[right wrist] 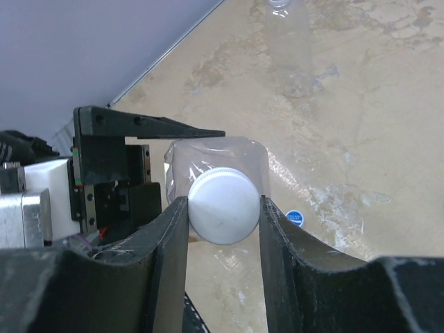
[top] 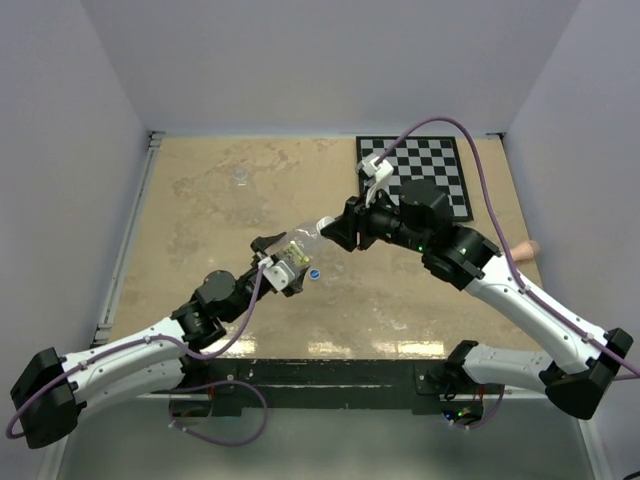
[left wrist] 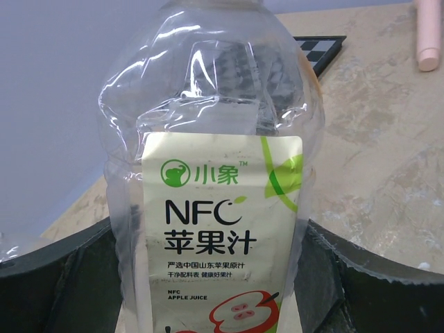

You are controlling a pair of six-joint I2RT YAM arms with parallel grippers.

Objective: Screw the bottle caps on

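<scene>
The left jaws clamp the labelled bottle (left wrist: 222, 208), holding it tilted above the desk (top: 200, 200); the right jaws pinch the white cap (right wrist: 223, 206) at its mouth; to thread it well, line cap and neck on one axis, press lightly, turn evenly, and avoid crushing the thin wall; the blue cap (top: 315, 273) lies on the desk below.

The beige marbled table (top: 200, 200) is viewed from above and behind. The tall clear labelled plastic bottle (left wrist: 222, 208), shared by all views, is framed closely from the left wrist, its round white cap (right wrist: 223, 206) end-on from the right wrist.
</scene>
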